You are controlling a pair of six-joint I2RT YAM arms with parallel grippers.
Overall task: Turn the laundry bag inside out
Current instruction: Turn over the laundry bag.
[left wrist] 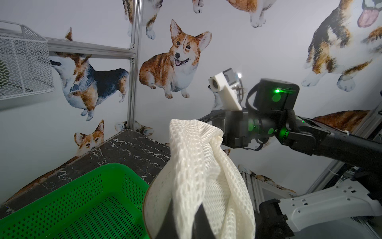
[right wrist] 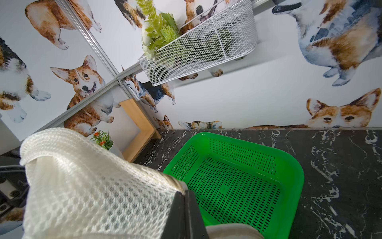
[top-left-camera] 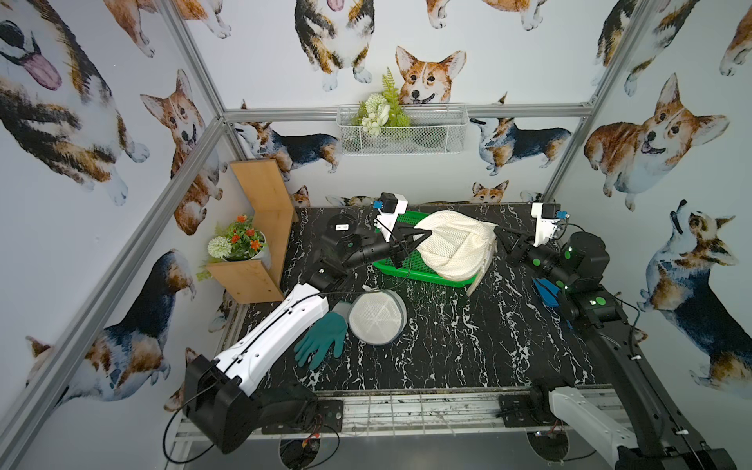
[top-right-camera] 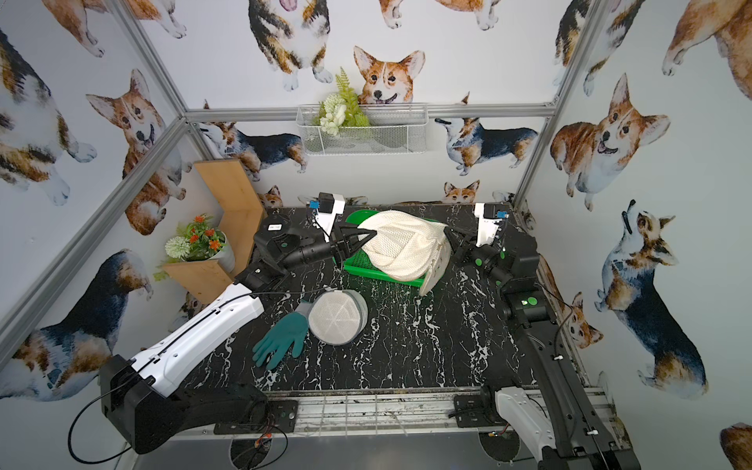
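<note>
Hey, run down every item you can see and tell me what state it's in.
Laundry bag: lifted over the green basket, bunched, gripped at both sides.
Left fingers: shut on the bag.
Right fingers: shut on the bag.
Green basket: looks empty.
Round mesh bag: flat on the table.
Glove: lying flat.

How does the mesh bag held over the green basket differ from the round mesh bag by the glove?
The held bag is lifted, pinched by the left pincer and right pincer; the round bag lies flat on the table, untouched. The held bag is bulky and crumpled; the round bag is a neat disc with a grey rim. Both are white mesh.
</note>
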